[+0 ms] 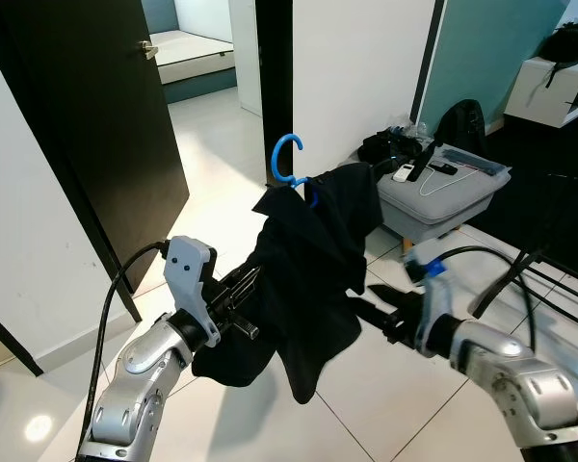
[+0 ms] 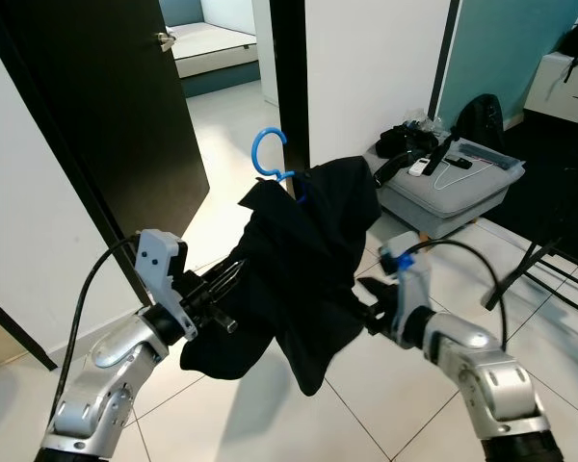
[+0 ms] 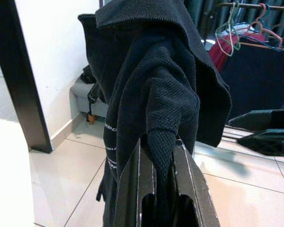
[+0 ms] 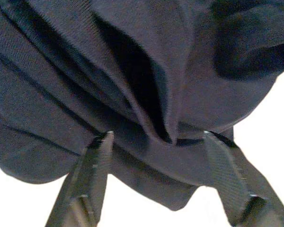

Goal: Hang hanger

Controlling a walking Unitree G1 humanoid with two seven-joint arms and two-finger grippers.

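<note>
A dark garment [image 1: 313, 260] hangs draped over a blue plastic hanger whose hook [image 1: 287, 159] sticks up above it, held in mid-air in front of me. My left gripper [image 3: 163, 182] is shut on a fold of the garment's fabric, coming in from the left [image 1: 243, 289]. My right gripper [image 4: 156, 137] is open on the garment's right side [image 1: 371, 313], its two fingers spread wide with the cloth's lower folds just ahead of them. The hanger's shoulders are hidden under the cloth.
A dark open door [image 1: 96, 125] stands at left beside a white wall. A grey storage box [image 1: 443, 197] with cables and a black backpack [image 1: 459, 125] sit behind right. A clothes rail with several hangers [image 3: 246, 33] is off to the right. White tiled floor lies below.
</note>
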